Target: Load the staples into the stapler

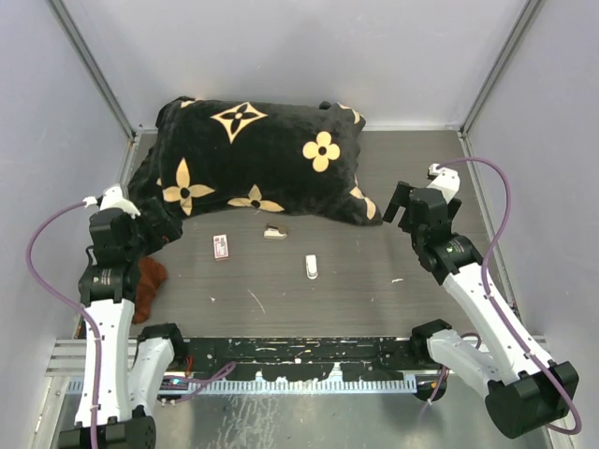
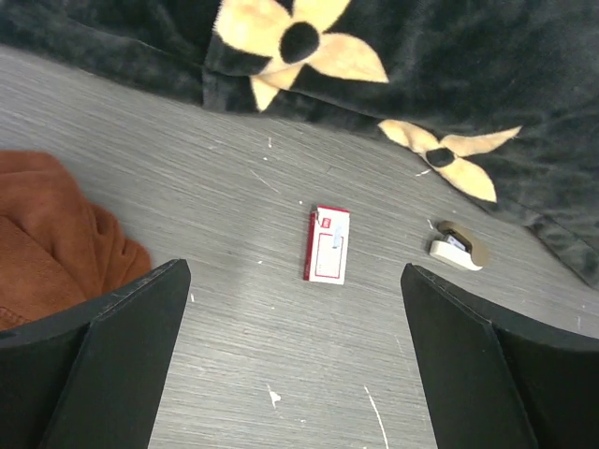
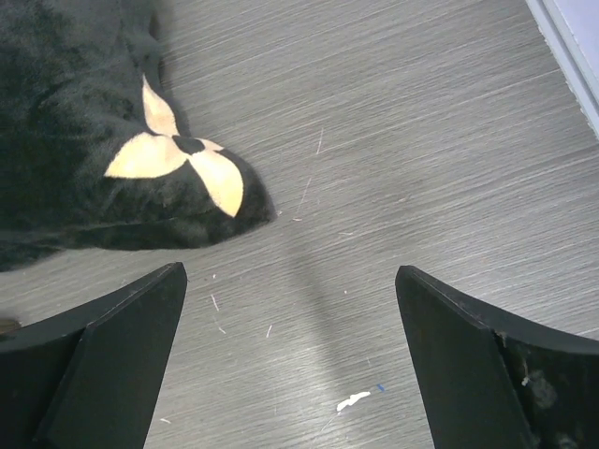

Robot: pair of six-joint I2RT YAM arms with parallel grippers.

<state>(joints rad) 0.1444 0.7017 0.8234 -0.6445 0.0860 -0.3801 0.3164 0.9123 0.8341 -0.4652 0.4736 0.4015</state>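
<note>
Grey surface (image 1: 374,290) | staple box (image 2: 328,244) lying mid-surface, toward left edge, near pillow (image 1: 262,150) | left pincer (image 2: 292,269) and right pincer (image 3: 290,271) spread, nothing held | step judged: reach unstarted | next: box to be gripped, tray slid out

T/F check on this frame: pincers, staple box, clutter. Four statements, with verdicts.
1. The left pincer and right pincer are both open and hold nothing. True.
2. The red-and-white box lies on top of the pillow. False: it lies flat on the table, in front of the pillow.
3. An orange-brown cloth lies beside the left arm. True.
4. The right pincer is above the red-and-white box. False: its camera shows only a pillow corner and table. The box lies below the left pincer.
</note>
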